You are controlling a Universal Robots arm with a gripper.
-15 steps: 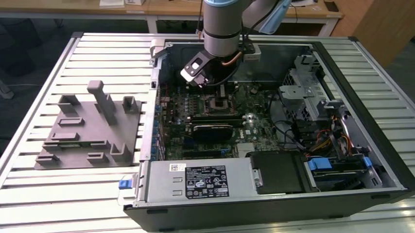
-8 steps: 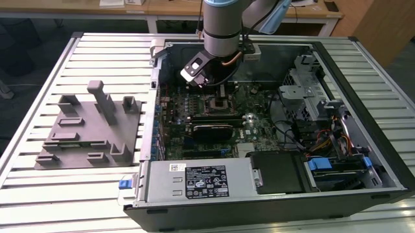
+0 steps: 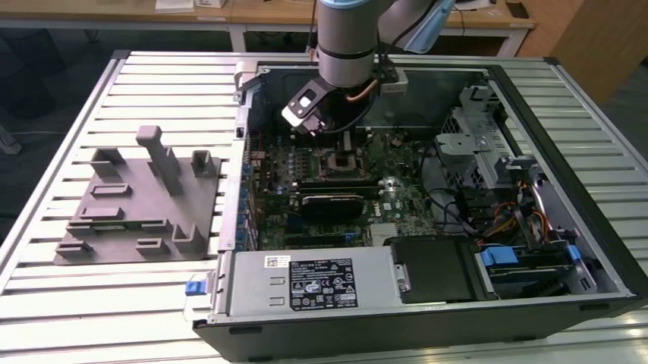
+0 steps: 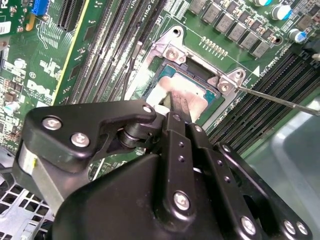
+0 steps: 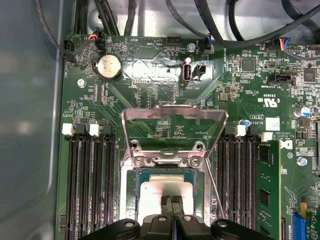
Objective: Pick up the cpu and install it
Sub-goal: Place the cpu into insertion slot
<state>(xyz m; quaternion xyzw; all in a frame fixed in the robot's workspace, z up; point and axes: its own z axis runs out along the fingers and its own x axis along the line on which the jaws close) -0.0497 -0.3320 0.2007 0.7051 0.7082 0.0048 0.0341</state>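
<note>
The cpu (image 5: pixel 165 192) is showing a silvery metal top, smooth and dully satin, with a greenish rim. Around the cpu, the socket frame (image 5: pixel 172 161) and its raised plate (image 5: pixel 175 112) are gleaming as bare bright metal. Over the cpu, the gripper (image 5: pixel 172 202) is looking black and matt, its screws (image 4: pixel 181 200) shining like steel. Beyond the cpu, the board (image 5: pixel 150 85) is glistening glossy green, and the battery (image 5: pixel 109 65) is shining as smooth metal. Well apart from the cpu, the fixture (image 3: pixel 121 227) is looking like matt grey plastic on a ribbed, pale metal table (image 3: pixel 61 114).
</note>
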